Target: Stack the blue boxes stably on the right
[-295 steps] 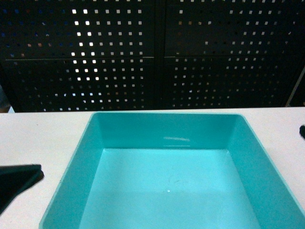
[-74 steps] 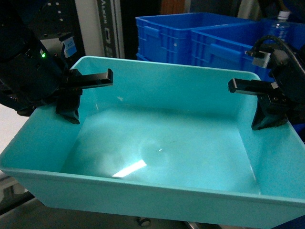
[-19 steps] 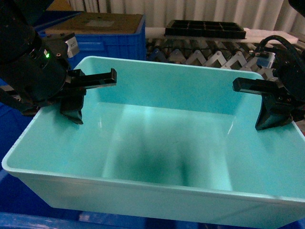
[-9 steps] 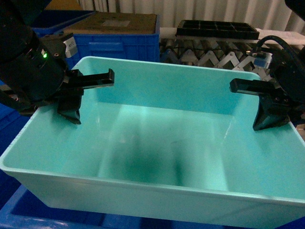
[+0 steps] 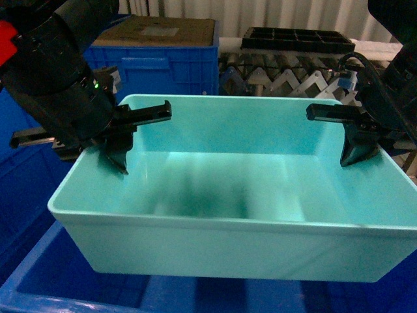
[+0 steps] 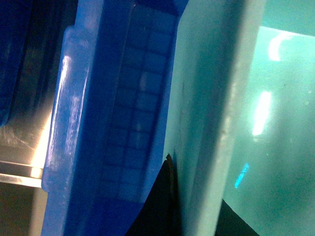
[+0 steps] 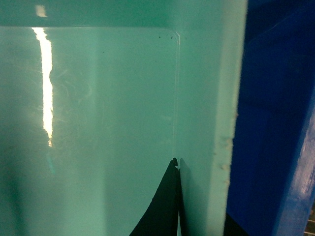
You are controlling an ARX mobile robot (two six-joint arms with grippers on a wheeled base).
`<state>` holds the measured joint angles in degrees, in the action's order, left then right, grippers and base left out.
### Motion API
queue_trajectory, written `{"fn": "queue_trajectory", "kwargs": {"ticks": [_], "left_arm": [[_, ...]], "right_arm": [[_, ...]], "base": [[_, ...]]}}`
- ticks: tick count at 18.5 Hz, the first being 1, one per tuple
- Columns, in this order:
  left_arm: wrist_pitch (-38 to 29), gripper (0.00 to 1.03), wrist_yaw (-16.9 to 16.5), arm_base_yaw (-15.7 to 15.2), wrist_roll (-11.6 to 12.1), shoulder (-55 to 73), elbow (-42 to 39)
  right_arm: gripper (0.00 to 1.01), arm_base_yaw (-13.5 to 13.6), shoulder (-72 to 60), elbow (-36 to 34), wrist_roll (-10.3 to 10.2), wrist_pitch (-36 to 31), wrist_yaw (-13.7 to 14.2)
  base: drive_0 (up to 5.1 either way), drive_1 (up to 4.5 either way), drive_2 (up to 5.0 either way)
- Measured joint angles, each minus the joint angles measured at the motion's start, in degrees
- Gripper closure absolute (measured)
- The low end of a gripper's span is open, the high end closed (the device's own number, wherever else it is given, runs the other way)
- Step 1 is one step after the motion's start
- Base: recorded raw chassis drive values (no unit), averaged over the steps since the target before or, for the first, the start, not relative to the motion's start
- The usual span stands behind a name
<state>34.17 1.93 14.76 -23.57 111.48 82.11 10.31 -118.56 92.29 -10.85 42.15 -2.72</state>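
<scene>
One of the blue boxes, a light turquoise tub (image 5: 234,251), hangs level between both grippers above an open dark blue ribbed crate (image 5: 39,277). My left gripper (image 5: 109,160) is shut on the tub's left wall, one finger inside and one outside. My right gripper (image 5: 365,155) is shut on the right wall the same way. In the left wrist view the gripper (image 6: 194,199) straddles the tub wall (image 6: 206,98), with the crate's ribbed side (image 6: 123,123) beside it. In the right wrist view the gripper (image 7: 202,206) pinches the tub rim (image 7: 229,98), and the crate (image 7: 270,123) lies beyond. The tub is empty.
Behind the tub stands a dark blue crate (image 5: 169,65) topped with a brown board. A black compartment tray (image 5: 296,39) rests on a roller conveyor (image 5: 280,81) at the back right. More dark blue crate walls (image 5: 16,156) rise on the left.
The tub, still held at both walls, has moved farther from the head camera and lower, over the dark blue crate. Both grippers kept their hold.
</scene>
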Motion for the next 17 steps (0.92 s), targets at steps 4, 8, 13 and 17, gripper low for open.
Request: {"fn": "queue_trajectory", "kwargs": {"ticks": [4, 8, 13, 17], "left_arm": [[-3.6, 0.96, 1.6, 0.2, 1.6, 3.2, 1.3], [-8.5, 0.96, 0.4, 1.3, 4.1, 7.5, -1.4], [-8.9, 0.95, -1.6, 0.4, 7.2, 15.0, 1.8], [-6.7, 0.55, -0.1, -1.9, 11.0, 9.6, 3.9]], "right_arm": [[0.99, -0.3, -2.6, -1.7, 0.0, -5.5, 0.7], [0.99, -0.3, -5.4, -5.5, 0.4, -9.7, 2.6], [0.94, -0.1, -10.9, -4.3, 1.7, -10.2, 3.0], [0.54, -0.3, -8.6, -3.5, 2.5, -2.1, 2.9]], "base": [[0.0, 0.0, 0.0], [0.0, 0.0, 0.0], [0.0, 0.0, 0.0], [0.0, 0.0, 0.0]]}}
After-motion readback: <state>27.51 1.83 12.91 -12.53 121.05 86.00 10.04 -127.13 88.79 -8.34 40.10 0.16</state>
